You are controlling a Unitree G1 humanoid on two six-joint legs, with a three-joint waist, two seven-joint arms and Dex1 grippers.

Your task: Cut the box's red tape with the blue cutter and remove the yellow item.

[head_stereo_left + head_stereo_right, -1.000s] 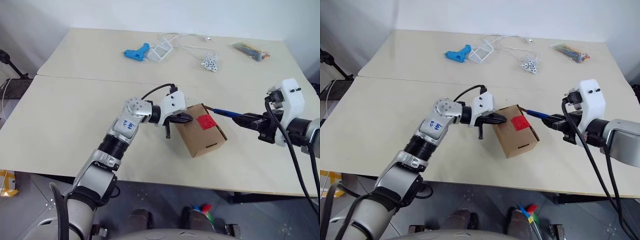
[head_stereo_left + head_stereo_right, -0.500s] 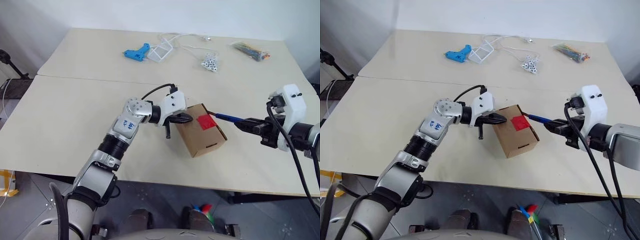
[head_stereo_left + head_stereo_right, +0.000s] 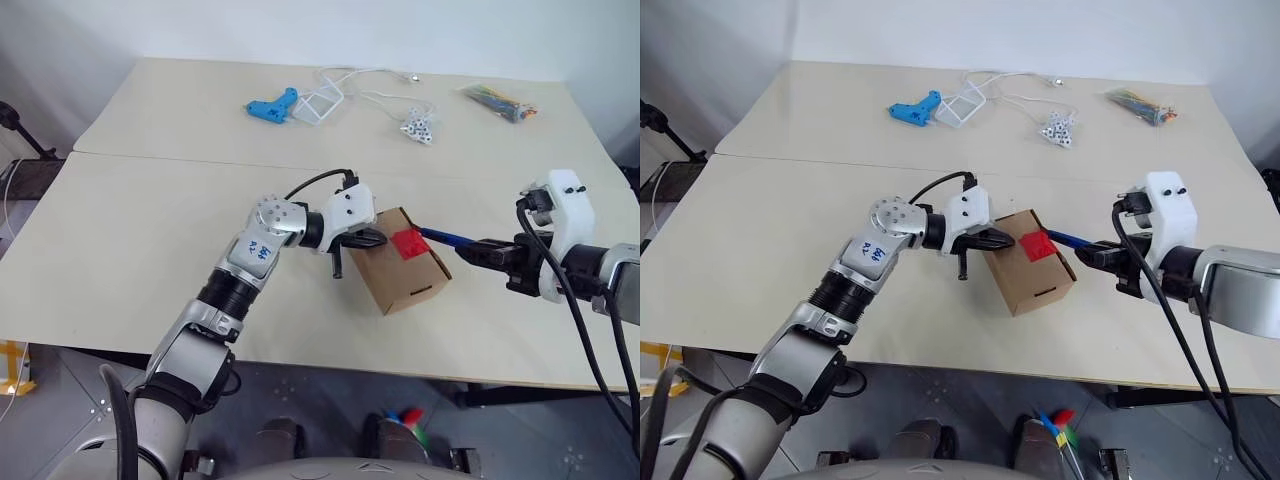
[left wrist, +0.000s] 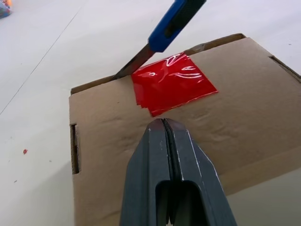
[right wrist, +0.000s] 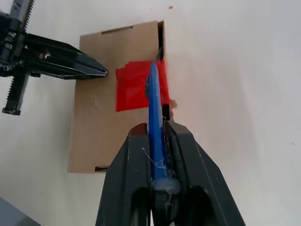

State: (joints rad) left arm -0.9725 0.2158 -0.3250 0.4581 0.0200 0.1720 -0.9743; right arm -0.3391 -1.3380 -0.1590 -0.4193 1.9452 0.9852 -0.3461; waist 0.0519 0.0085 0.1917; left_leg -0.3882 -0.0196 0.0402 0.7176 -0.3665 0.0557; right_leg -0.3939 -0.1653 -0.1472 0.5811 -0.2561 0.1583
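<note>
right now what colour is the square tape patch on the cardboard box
Bright red square tape patch, clearest in the left wrist view.

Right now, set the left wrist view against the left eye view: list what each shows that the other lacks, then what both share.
Left wrist view alone: the cutter's bare metal blade meeting the red tape's edge.
Left eye view alone: the right gripper clamping the blue cutter, and the light blue tool, cables and packet on the far table.
Both: the box, the tape, and the shut left gripper pressing the box top.

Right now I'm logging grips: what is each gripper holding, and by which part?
The right gripper clamps the slim dark blue pen-shaped cutter by its rear end. The left gripper, shut, holds nothing; it presses on the brown cardboard box.
</note>
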